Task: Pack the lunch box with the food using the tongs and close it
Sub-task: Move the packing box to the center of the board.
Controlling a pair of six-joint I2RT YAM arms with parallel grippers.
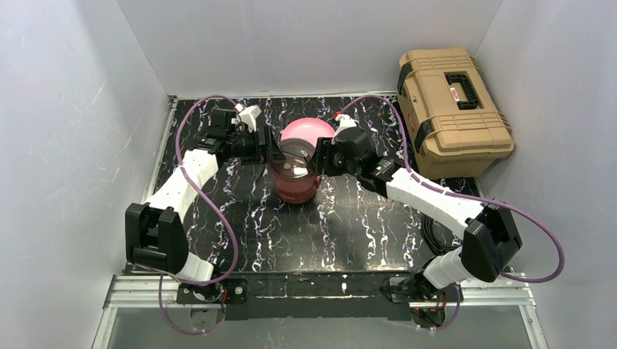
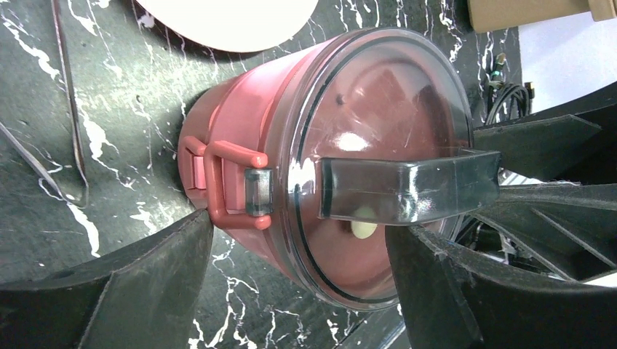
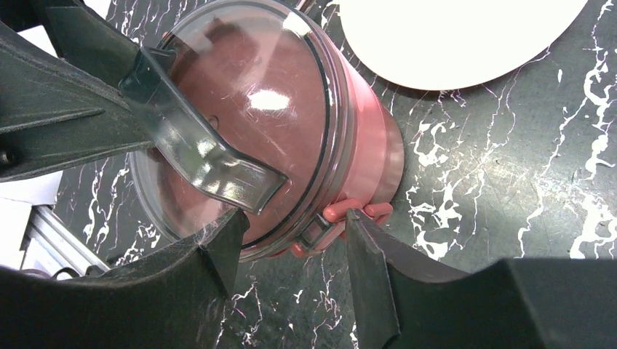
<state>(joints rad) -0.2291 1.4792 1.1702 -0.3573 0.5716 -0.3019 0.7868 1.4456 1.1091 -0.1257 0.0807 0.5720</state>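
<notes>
**Both grippers at the closed lunch box, one on each side latch**

Lunch box (image 1: 295, 182): upright at mid-table (image 1: 349, 225), just in front of the pink plate (image 1: 309, 131). Tiers are stacked and the tinted clear lid (image 2: 378, 94) is on, with its dark handle (image 2: 407, 189) across the top. A pale spot shows through the lid under the handle. The contents cannot be made out.

Left arm: elbow raised at the near left, white forearm running up and inward, wrist bent so the left gripper (image 1: 276, 154) points right at the box's upper rim. Jaws wide. Its fingers (image 2: 145, 291) straddle the rim, one tip beside the pink latch (image 2: 225, 182) and the other under the end of the handle. I cannot tell whether either tip touches.

Right arm: mirrors the left, with the elbow at the near right and the forearm angled up and left. The right gripper (image 1: 319, 156) meets the box from the opposite side. Jaws partly open, with the second latch (image 3: 342, 214) sitting between the fingertips (image 3: 218, 254). No firm clamp is visible.

Tongs (image 2: 69, 109): the left wrist view shows them lying flat on the table beside the box, apart from both grippers.

Tan toolbox (image 1: 451, 109): far right corner, well apart from the box.
</notes>
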